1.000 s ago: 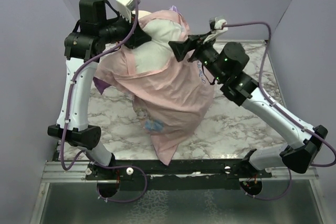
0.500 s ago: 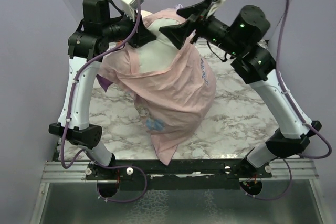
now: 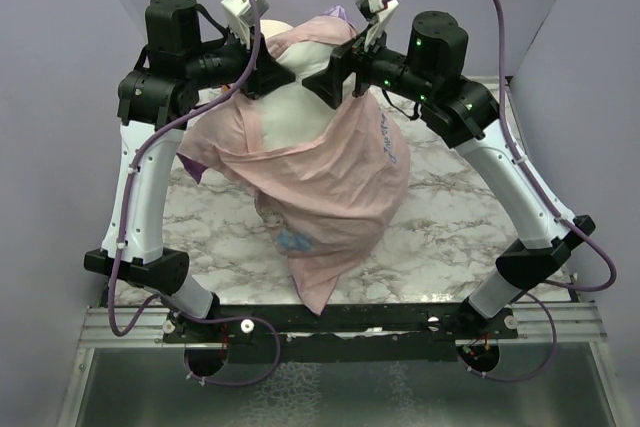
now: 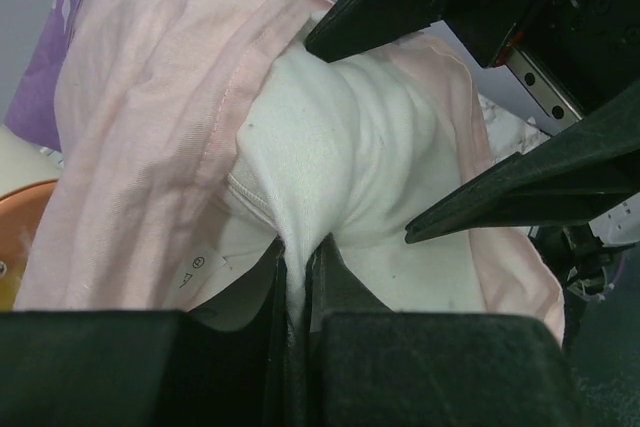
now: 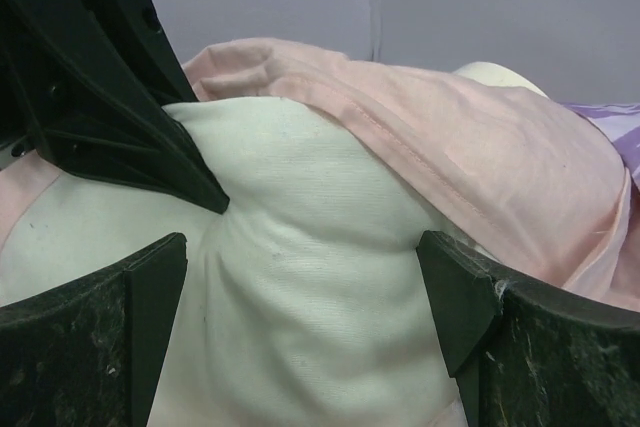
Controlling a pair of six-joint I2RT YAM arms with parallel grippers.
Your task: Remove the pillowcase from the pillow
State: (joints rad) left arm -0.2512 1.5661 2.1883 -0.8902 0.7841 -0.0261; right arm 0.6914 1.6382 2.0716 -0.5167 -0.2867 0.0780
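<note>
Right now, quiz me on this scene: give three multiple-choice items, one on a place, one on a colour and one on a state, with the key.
1. Where does the pillow show?
A. poking out of the top opening of the pillowcase
B. nowhere, fully hidden inside the pillowcase
C. lying apart from the pillowcase

2. What colour is most of the pillowcase's outward face?
A. green
B. pale pink
C. black

3. How does the right gripper stand?
A. shut on the pillowcase
B. out of every view
C. open, a finger on either side of the pillow

Key:
1 A, the white cushion bulges from the opening up top.
2 B, pale pink fabric hangs around the cushion.
3 C, its wrist view shows a wide gap, while the left gripper pinches the pillow.
</note>
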